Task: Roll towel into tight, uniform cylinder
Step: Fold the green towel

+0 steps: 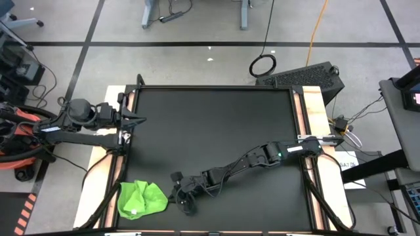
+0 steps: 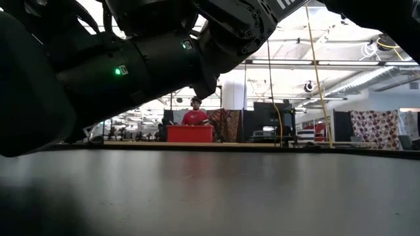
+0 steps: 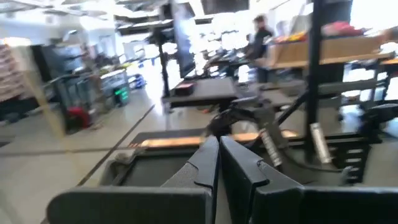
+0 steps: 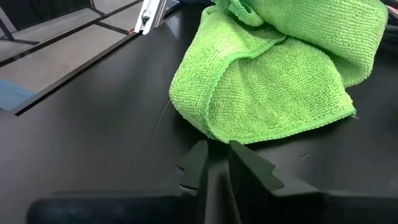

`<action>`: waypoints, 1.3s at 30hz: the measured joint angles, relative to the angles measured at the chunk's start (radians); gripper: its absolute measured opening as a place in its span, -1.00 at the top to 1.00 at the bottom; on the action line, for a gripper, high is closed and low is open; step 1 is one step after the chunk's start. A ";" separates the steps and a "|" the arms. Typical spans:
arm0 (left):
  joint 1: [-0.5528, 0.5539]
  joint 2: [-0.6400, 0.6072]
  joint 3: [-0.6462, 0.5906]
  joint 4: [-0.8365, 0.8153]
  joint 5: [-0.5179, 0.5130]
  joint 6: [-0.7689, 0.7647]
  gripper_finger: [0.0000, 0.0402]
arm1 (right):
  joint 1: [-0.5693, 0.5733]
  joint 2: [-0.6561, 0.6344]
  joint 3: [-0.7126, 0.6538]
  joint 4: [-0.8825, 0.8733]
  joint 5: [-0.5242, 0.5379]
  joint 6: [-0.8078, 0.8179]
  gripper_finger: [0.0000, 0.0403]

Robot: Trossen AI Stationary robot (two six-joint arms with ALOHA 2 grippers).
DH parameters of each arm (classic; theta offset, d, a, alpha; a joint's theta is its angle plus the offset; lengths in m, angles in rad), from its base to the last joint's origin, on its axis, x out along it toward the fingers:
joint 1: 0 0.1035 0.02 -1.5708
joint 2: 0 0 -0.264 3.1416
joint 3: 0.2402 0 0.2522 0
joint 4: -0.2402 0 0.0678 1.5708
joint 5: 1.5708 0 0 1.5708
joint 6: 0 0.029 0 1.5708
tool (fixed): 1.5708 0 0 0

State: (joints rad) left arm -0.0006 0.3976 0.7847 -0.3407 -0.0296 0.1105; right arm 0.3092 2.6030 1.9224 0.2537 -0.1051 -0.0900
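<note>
Black matting covers the counter [image 1: 216, 131], which is framed in pale wood and stands in an open workshop with taped floor lines. Right end effector [image 4: 214, 163]: reached across low over the near edge of the mat, fingers nearly together with only a slim gap, holding nothing; tips sit just short of the cloth's hem. Towel [image 4: 280, 68]: lime-green, plain, lying in a loose crumpled heap near the mat's near left corner, folded over itself rather than spread flat, so no clear long axis can be read; seen from above [image 1: 141, 198] it lies directly ahead of the right fingers, toward the robot's left. Judgement: the right arm is by far the nearer, and the coming move depends on those tips meeting the hem that faces them. Left end effector [image 1: 138, 120]: parked well apart at the far left edge of the mat, fingers pressed closed, empty, pointing across the mat. Beyond: workbenches, racks, and a person at a red bench.
</note>
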 joint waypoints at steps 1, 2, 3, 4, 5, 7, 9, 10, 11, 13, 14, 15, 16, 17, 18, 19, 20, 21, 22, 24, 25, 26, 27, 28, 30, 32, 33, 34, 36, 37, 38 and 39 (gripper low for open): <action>0.000 0.007 0.000 -0.016 -0.035 0.000 0.87 | 0.000 0.000 0.000 0.004 0.000 0.003 0.65; 0.000 0.018 0.001 -0.046 -0.076 0.000 0.87 | 0.000 0.000 0.000 0.005 0.000 0.007 0.60; 0.000 0.033 0.001 -0.087 -0.118 0.001 0.87 | 0.000 0.000 0.000 0.005 0.000 0.013 0.54; 0.000 0.052 0.000 -0.126 -0.157 0.004 0.87 | 0.000 0.000 0.000 0.005 0.000 0.020 0.49; 0.000 0.074 0.000 -0.157 -0.185 0.003 0.87 | 0.000 0.000 0.000 0.005 0.000 0.027 0.44; 0.000 0.124 0.000 -0.204 -0.212 -0.001 0.87 | 0.000 0.000 0.000 0.004 0.000 0.035 0.35; 0.000 0.174 0.000 -0.244 -0.214 -0.019 0.87 | 0.000 0.000 0.000 0.004 0.000 0.037 0.28; 0.000 0.202 0.000 -0.268 -0.215 -0.026 0.87 | 0.000 0.000 0.000 0.004 0.000 0.037 0.24; 0.000 0.228 0.000 -0.295 -0.215 -0.032 0.87 | 0.000 0.000 0.000 0.002 0.000 0.037 0.21; 0.000 0.277 0.000 -0.359 -0.215 -0.060 0.86 | 0.000 -0.005 0.000 -0.016 0.000 0.037 0.16; 0.000 0.302 0.000 -0.391 -0.214 -0.076 0.84 | 0.000 -0.007 0.000 -0.024 0.000 0.034 0.14; -0.002 0.325 0.000 -0.423 -0.206 -0.093 0.80 | 0.000 -0.009 0.000 -0.031 0.000 0.028 0.12; -0.004 0.347 0.000 -0.451 -0.190 -0.112 0.76 | 0.000 -0.014 0.000 -0.046 0.000 0.025 0.11; -0.010 0.366 0.000 -0.476 -0.168 -0.132 0.70 | 0.000 -0.022 0.000 -0.067 0.000 0.018 0.10; -0.017 0.385 0.000 -0.498 -0.146 -0.154 0.64 | 0.000 -0.026 0.000 -0.084 0.000 0.011 0.09; -0.027 0.404 0.000 -0.519 -0.123 -0.179 0.58 | -0.001 -0.028 0.000 -0.087 0.001 0.004 0.08; -0.038 0.421 0.000 -0.538 -0.094 -0.205 0.51 | -0.002 -0.032 0.000 -0.097 0.001 0.000 0.07; -0.050 0.436 0.000 -0.557 -0.058 -0.231 0.43 | -0.002 -0.041 0.000 -0.118 0.001 -0.003 0.07; -0.064 0.453 0.000 -0.570 -0.016 -0.263 0.36 | -0.003 -0.047 0.000 -0.138 0.000 -0.007 0.07; -0.101 0.484 0.000 -0.595 0.064 -0.334 0.24 | -0.005 -0.061 0.000 -0.155 0.000 -0.018 0.07; -0.125 0.503 0.000 -0.612 0.091 -0.368 0.19 | -0.006 -0.067 0.000 -0.166 0.000 -0.024 0.07; -0.154 0.522 0.000 -0.625 0.106 -0.404 0.15 | -0.007 -0.076 0.000 -0.177 0.001 -0.026 0.07; -0.187 0.542 0.000 -0.635 0.111 -0.439 0.11 | -0.008 -0.085 0.000 -0.194 0.001 -0.033 0.07; -0.225 0.564 0.000 -0.646 0.113 -0.471 0.10 | -0.008 -0.090 0.000 -0.199 0.000 -0.038 0.07; -0.304 0.610 -0.006 -0.650 0.116 -0.532 0.08 | -0.008 -0.103 0.000 -0.215 0.001 -0.051 0.07; -0.387 0.666 -0.007 -0.642 0.116 -0.595 0.08 | -0.008 -0.111 0.000 -0.221 0.000 -0.058 0.07; -0.425 0.696 -0.008 -0.638 0.119 -0.625 0.08 | -0.008 -0.114 0.000 -0.221 -0.002 -0.060 0.07; -0.462 0.727 -0.008 -0.633 0.127 -0.655 0.08 | -0.008 -0.118 0.000 -0.222 -0.008 -0.061 0.07; -0.529 0.789 -0.008 -0.613 0.147 -0.708 0.08 | -0.008 -0.120 0.000 -0.219 -0.038 -0.061 0.07; -0.559 0.817 -0.008 -0.596 0.158 -0.736 0.08 | -0.007 -0.120 0.000 -0.216 -0.050 -0.061 0.07; -0.588 0.845 -0.008 -0.575 0.169 -0.760 0.08 | -0.006 -0.120 0.000 -0.217 -0.055 -0.061 0.07; -0.613 0.870 -0.008 -0.548 0.181 -0.782 0.08 | -0.006 -0.120 0.000 -0.218 -0.055 -0.061 0.07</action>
State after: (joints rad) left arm -0.6138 1.2675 0.7765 -0.8885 0.1514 -0.6717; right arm 0.3031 2.4828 1.9228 0.0352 -0.1603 -0.1505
